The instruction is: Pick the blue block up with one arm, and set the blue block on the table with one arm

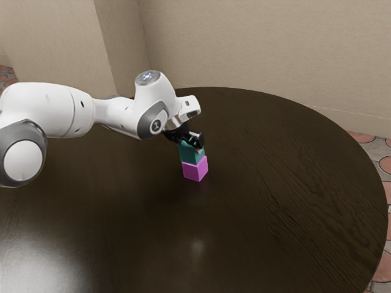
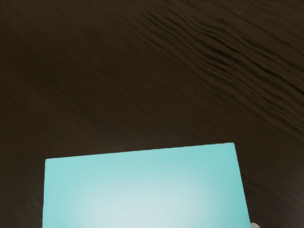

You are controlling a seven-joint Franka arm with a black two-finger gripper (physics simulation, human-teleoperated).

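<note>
Over the dark round table [image 1: 293, 183], the gripper [image 1: 197, 145] meets the top of a two-block stack

At the end of its reach, the black gripper points down at the blue block [image 1: 191, 153], which looks closer to teal from where I stand. It is right against the upper part of that block, but how wide or narrow it stands I cannot tell, nor whether it has a grip.

Behind it, the white hand [image 1: 188, 108] tips downward from the bent wrist joint [image 1: 153, 113], which carries a grey band. The arm [image 1: 61, 110] comes in from the exterior view's left, its forearm running nearly level above the wood before the wrist turns down.

Just under the gripper, the blue block sits directly above a pink block [image 1: 195, 169], the two appearing to touch, the upper one a little off line with the lower. The pink block is down on the tabletop. Seen from the wrist, the blue block shows a broad pale teal face, brightest toward its middle, close beneath the hand, with dark streaked wood grain past its edge.

Farther out, the table shines in a soft glare at one side. Beyond its rim stand beige walls [image 1: 256, 49], and a floor [image 1: 383, 244] patterned in reddish and grey shapes shows past the edge.
</note>
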